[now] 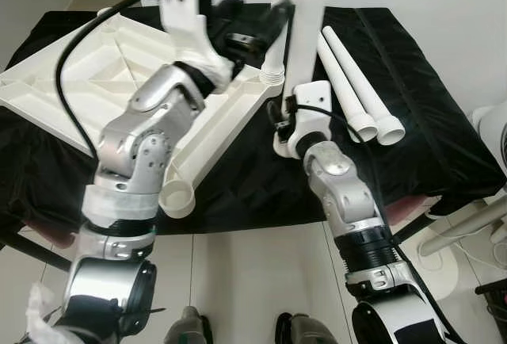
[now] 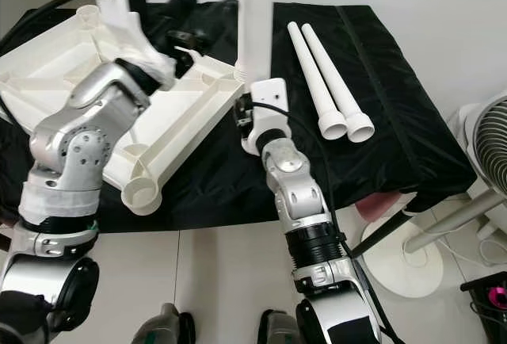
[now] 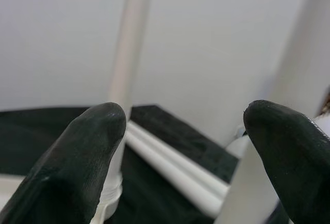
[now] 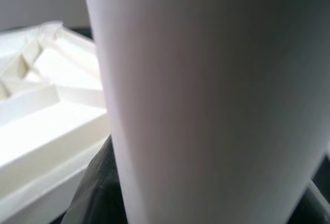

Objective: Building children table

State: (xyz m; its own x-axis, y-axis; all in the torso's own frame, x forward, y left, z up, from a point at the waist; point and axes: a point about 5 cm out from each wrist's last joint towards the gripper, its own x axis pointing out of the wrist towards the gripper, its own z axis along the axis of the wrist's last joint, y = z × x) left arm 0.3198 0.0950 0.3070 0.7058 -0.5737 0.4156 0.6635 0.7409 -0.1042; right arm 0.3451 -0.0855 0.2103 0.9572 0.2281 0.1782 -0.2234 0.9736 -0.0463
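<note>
The white tabletop [image 1: 95,74] lies upside down on the black cloth. At its far right corner a thin white leg [image 1: 282,19] stands upright, its ribbed end [image 1: 272,75] at the corner socket. A wider white leg [image 1: 307,35] rises beside it, with my right gripper [image 1: 282,119] shut around its lower part; in the right wrist view this leg [image 4: 206,90] is pressed close to the camera. My left gripper [image 1: 255,27] hovers open above that corner, nothing between its fingertips [image 3: 87,157]. Two more legs [image 1: 356,82] lie side by side on the cloth to the right.
An open round socket [image 1: 177,199] sticks out at the tabletop's near corner, by the cloth's front edge [image 1: 261,221]. A white standing fan [image 2: 487,154] with its base [image 2: 408,261] is on the tiled floor at right. My feet [image 1: 238,330] show below.
</note>
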